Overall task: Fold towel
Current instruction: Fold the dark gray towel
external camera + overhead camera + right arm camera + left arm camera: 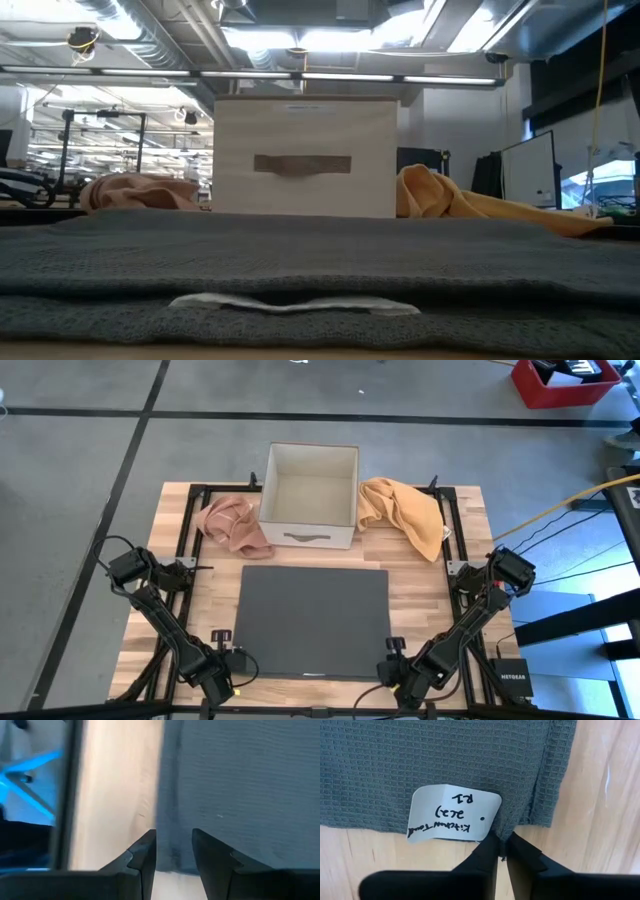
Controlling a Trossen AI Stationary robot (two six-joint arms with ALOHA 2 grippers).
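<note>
Wooden slatted table [420, 585] on a grey floor crossed by dark tape lines, workshop room with ceiling lights and monitors beyond

Left tool [503, 851] at the near left corner of the towel [314, 622], fingers pressed almost together on the hem right beside a white paper tag [454, 813] with handwriting on it; pinching the towel edge. Same tool in the high view low at the table's front left [222, 680]

Right tool [174, 845] at the near right corner, fingers apart with a moderate gap, standing over the towel's side edge where grey cloth meets bare wood; not closed on anything. Seen from above at the front right [398, 678]

Grey waffle-weave towel lying flat and folded over in layers in the middle of the table, nearer the front edge, filling the foreground of the low view [320, 270] with the tag lying at its near hem [295, 303]

Behind the towel, open white box [310, 495] with a grey handle strip on its front face, standing upright at the back centre. Pink cloth [232, 523] crumpled just beside the box on the left, touching its corner. Yellow cloth [405, 512] bunched on the right of the box, trailing toward the table's right side

Red bin [563, 382] on the floor, well apart at the far right
</note>
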